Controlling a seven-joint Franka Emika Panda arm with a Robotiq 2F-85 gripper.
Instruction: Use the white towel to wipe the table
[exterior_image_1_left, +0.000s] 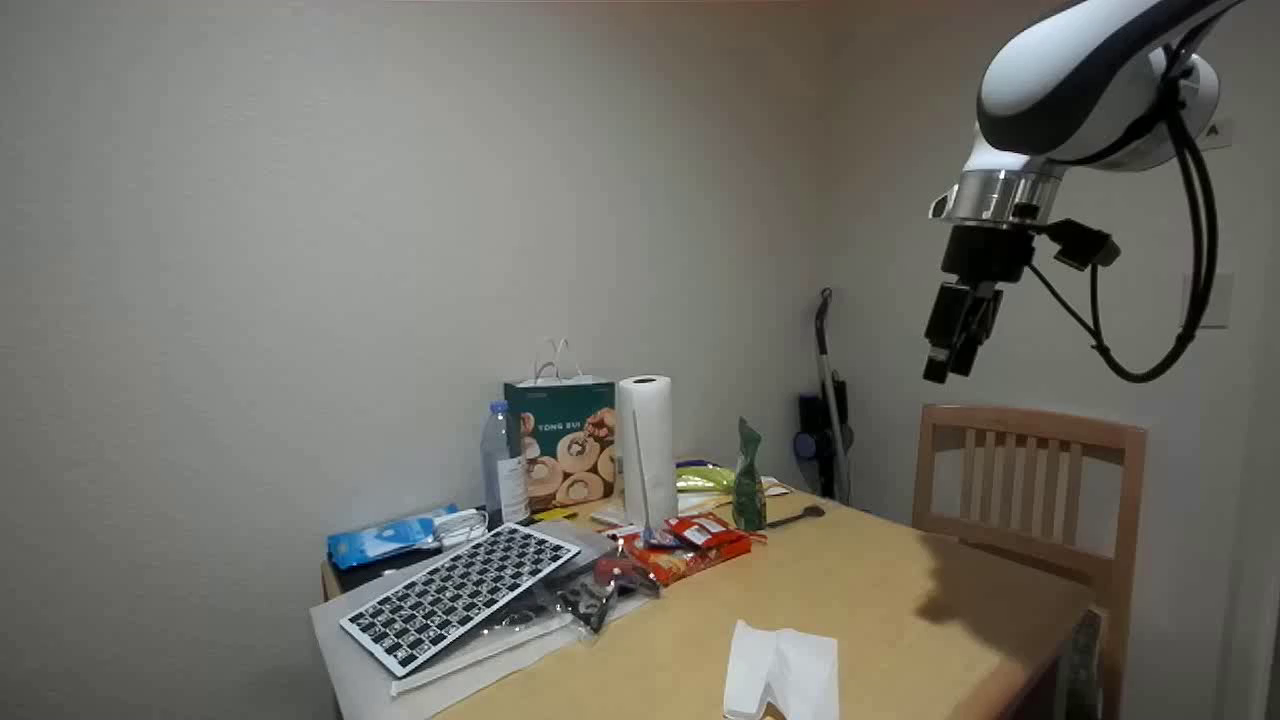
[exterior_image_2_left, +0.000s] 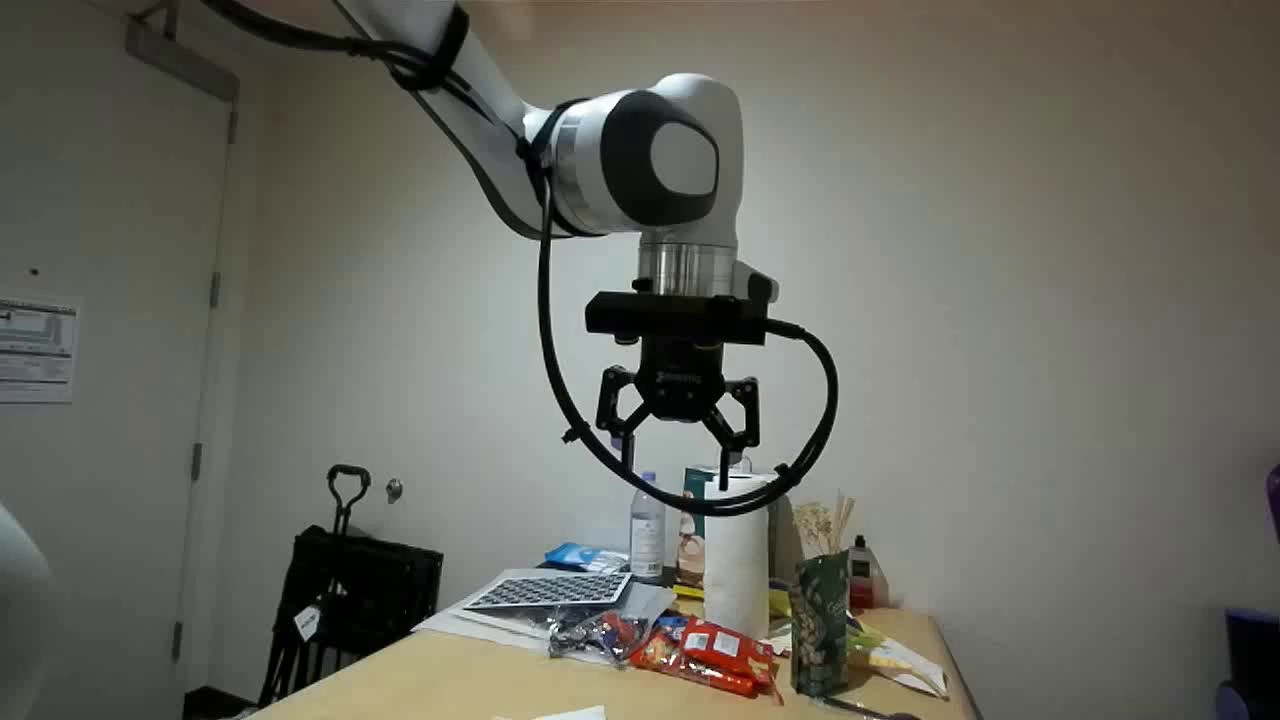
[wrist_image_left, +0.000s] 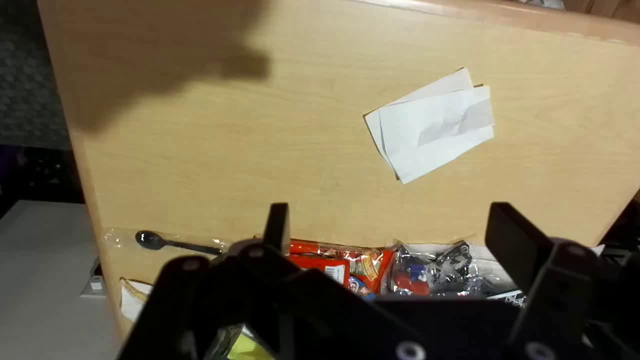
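Observation:
The white towel (exterior_image_1_left: 808, 662) lies folded, like a paper towel, on the light wooden table (exterior_image_1_left: 850, 580). In the wrist view the white towel (wrist_image_left: 435, 132) lies flat, up and right of centre, on the table (wrist_image_left: 310, 125). In an exterior view only a sliver of the towel (exterior_image_2_left: 578, 714) shows at the bottom edge. My gripper (exterior_image_1_left: 950, 370) hangs high above the table, well apart from the towel. Its fingers are spread with nothing between them, as an exterior view (exterior_image_2_left: 676, 476) and the wrist view (wrist_image_left: 389, 215) show.
Along one table side lie a keyboard (exterior_image_1_left: 460, 595), red snack bags (exterior_image_1_left: 690, 550) and a black spoon (exterior_image_1_left: 797, 517). A paper towel roll (exterior_image_1_left: 650, 450), a bottle (exterior_image_1_left: 505, 465), a green paper bag (exterior_image_1_left: 560, 440) and a green pouch (exterior_image_1_left: 748, 480) stand there. A chair (exterior_image_1_left: 1030, 480) stands beyond the table edge.

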